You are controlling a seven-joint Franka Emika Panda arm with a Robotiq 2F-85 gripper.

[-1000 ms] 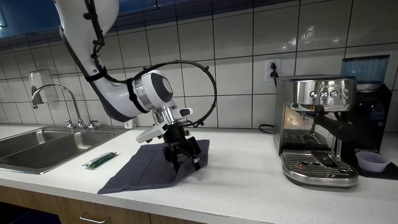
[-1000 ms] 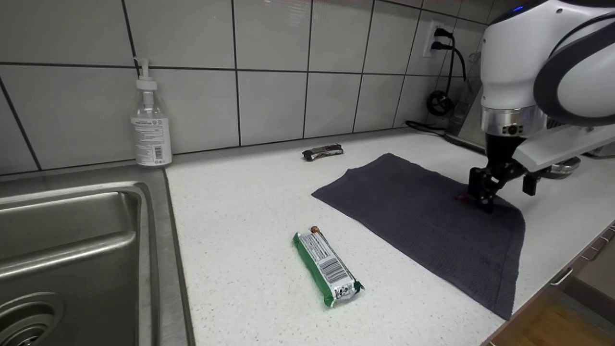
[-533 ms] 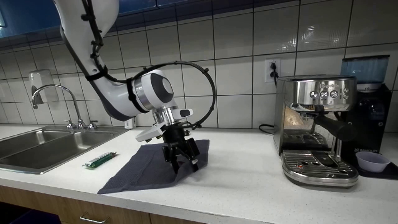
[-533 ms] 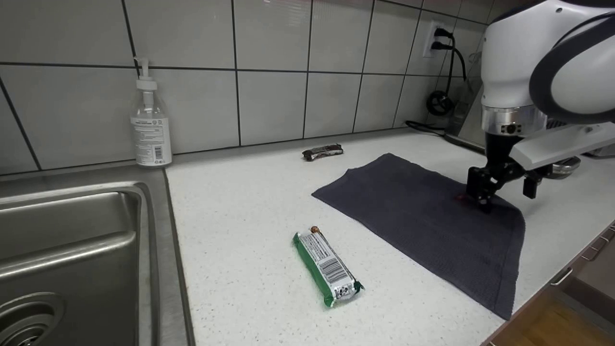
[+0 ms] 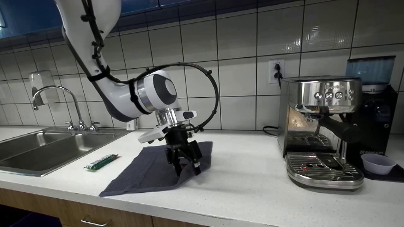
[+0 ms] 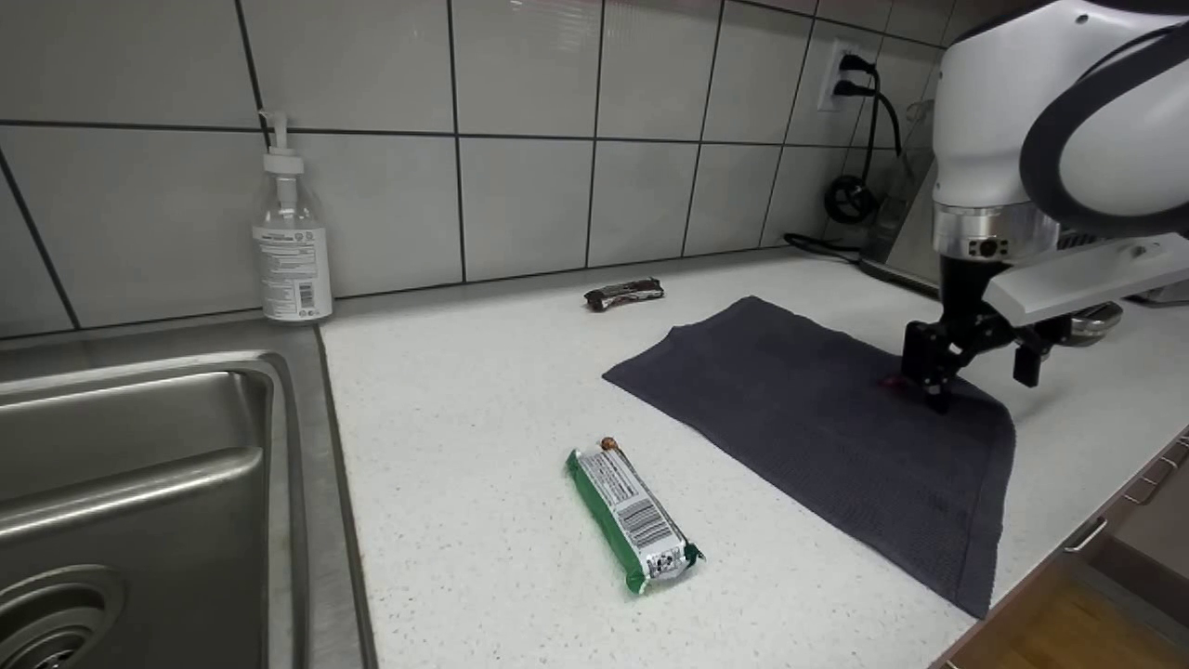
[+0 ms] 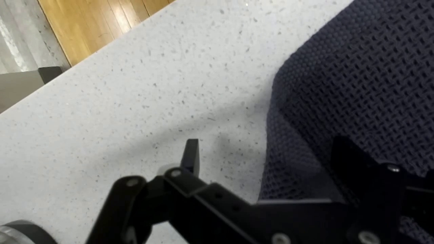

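A dark grey-blue cloth (image 5: 142, 176) lies spread on the white counter, in both exterior views. Over its end nearest the coffee machine, my gripper (image 5: 187, 171) points down with its jaws wide apart. In the wrist view, one finger (image 7: 192, 154) stands over bare counter and the other is above the cloth (image 7: 373, 84), whose folded edge runs between them. Nothing is gripped; whether a tip touches the fabric I cannot tell. A small dark red patch (image 6: 895, 382) shows beside the gripper (image 6: 983, 390); what it is stays unclear. A green-and-white wrapped bar (image 6: 636, 516) lies apart from the cloth.
A brown wrapped bar (image 6: 624, 294) rests near the tiled wall. The steel sink (image 5: 94, 148) and a pump bottle (image 6: 295, 251) are at one end. An espresso machine (image 5: 322, 94), a grinder (image 5: 375, 126) and a purple bowl (image 5: 378, 163) stand at the other.
My gripper has shifted very slightly toward the sink side, its jaws still wide apart. The cloth and both bars have not visibly moved.
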